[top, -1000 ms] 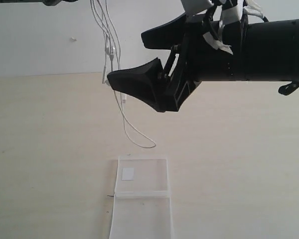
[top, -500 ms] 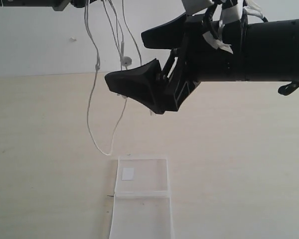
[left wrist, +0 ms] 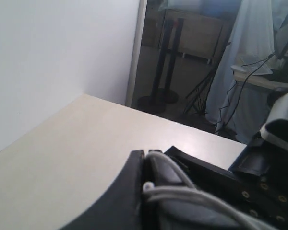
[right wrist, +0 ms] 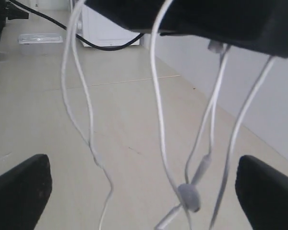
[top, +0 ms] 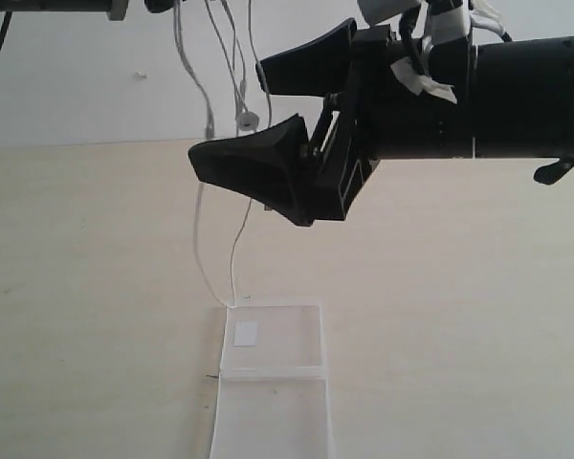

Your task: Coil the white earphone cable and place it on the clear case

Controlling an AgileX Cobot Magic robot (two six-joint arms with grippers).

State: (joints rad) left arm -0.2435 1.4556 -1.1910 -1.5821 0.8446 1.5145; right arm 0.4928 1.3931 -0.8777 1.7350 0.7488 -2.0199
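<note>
The white earphone cable (top: 199, 206) hangs in several strands from the top of the exterior view. Its lowest loop reaches the far left corner of the clear case (top: 285, 335), which lies flat on the table with a white sticker. An earbud (top: 247, 120) dangles high up. My left gripper (left wrist: 146, 154) is shut, with cable strands (left wrist: 192, 192) pinched between and draped over its fingers. My right gripper (top: 226, 110) is open and points left, level with the hanging strands. In the right wrist view, the strands and an earbud (right wrist: 188, 196) hang between its spread fingers (right wrist: 19, 191).
A white wall (top: 77, 76) backs the pale wooden table (top: 86, 287). The black right arm (top: 497, 96) fills the upper right. A flat pale rectangular thing (right wrist: 41, 38) and a black cord (right wrist: 101, 45) lie far off in the right wrist view.
The hanging cable has swung; its low loop went from right of the case's far edge, out to the left, and now hangs at the case's far left corner. The right gripper edged left.
</note>
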